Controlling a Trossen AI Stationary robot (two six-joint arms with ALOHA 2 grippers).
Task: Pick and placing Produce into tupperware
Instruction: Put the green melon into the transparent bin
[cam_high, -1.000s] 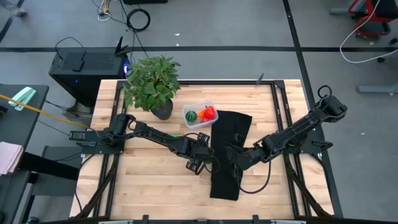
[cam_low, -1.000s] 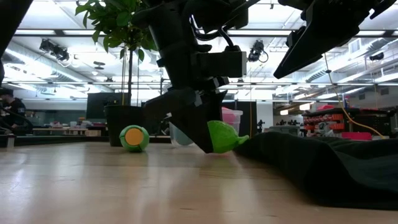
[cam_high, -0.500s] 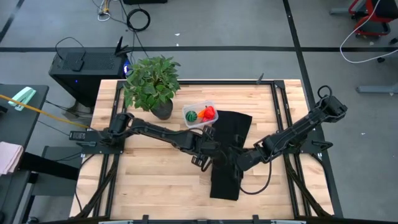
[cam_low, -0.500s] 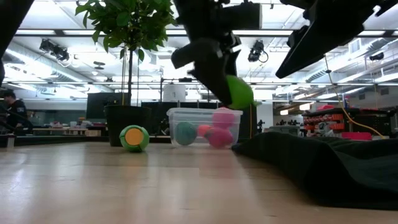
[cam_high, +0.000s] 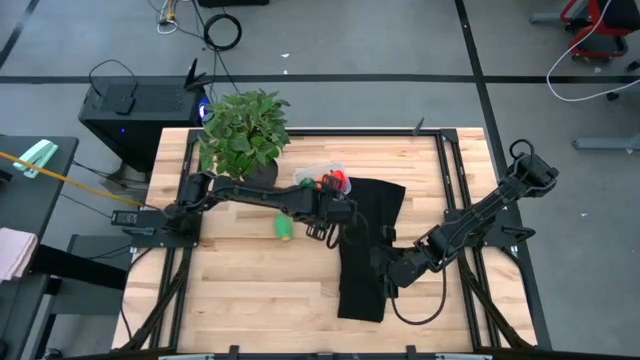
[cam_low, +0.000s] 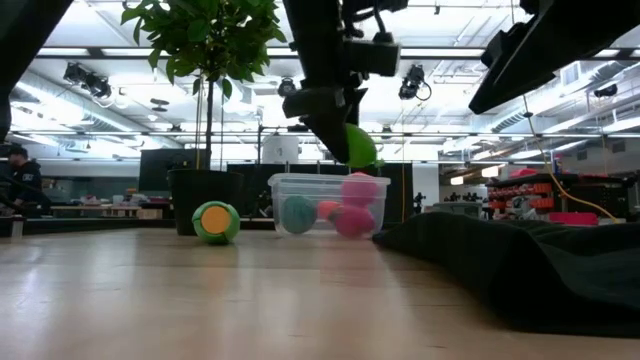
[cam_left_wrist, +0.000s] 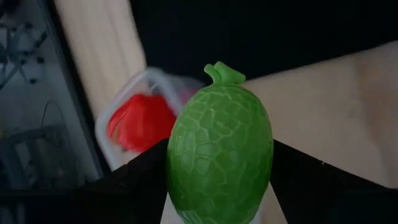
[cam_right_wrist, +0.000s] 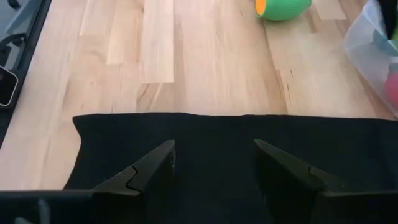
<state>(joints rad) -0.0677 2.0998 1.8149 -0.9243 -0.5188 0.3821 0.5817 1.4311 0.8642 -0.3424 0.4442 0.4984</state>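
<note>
Left pincer (cam_high: 327, 215): I am clamping it on the light green bumpy toy fruit (cam_left_wrist: 219, 152), holding it in the air just beside the tupperware's near edge; in the low view the fruit (cam_low: 358, 146) is hanging above the tub's rim.
Right pincer (cam_right_wrist: 214, 163): I am holding it with fingers apart, waiting well above the black cloth (cam_high: 365, 250), near and right on the worktop (cam_high: 230, 275).
Tupperware (cam_high: 318, 183): it is sitting far of centre, between the plant pot (cam_high: 260, 177) and the cloth, touching the cloth's far edge, with a red piece (cam_left_wrist: 142, 121) and a dark green round piece (cam_low: 298, 213) already in it.
Loose produce: a green piece with an orange end (cam_high: 284, 227) is lying on bare wood, left of my left pincer.
Stage: as I judge it, I am carrying the fruit over for the drop.
Risk: if I am letting go too early, the fruit may be striking the rim and rolling off across the worktop.
Risk: coming in too low, my fingers could be nudging the light tub against the cloth.
Risk: the rounded fruit could be slipping in my grip if I am tilting it.
</note>
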